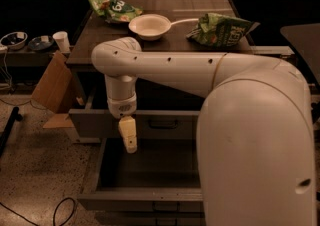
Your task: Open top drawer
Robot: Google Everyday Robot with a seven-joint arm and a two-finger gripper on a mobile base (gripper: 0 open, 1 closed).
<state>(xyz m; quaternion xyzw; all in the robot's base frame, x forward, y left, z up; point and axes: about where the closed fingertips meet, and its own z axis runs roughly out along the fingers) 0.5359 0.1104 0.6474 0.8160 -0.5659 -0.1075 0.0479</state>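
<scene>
Grey top drawer (95, 122) not yet gripped; our pincer (129, 139) hangs near its handle (162, 124), clenched or released we cannot tell. Next: keep pulling outward.

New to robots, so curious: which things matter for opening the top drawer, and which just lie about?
Job: top drawer, its dark handle, gripper hanging left of that handle.
Lying about: white bowl, left chip bag, right chip bag, paper cup, cardboard box.

1. Your gripper (129, 139), hanging in front of the top drawer (100, 122), looks like pale, smooth plastic.
2. The top drawer looks matt grey.
3. The bowl (150, 25) looks smooth and pale.
</scene>
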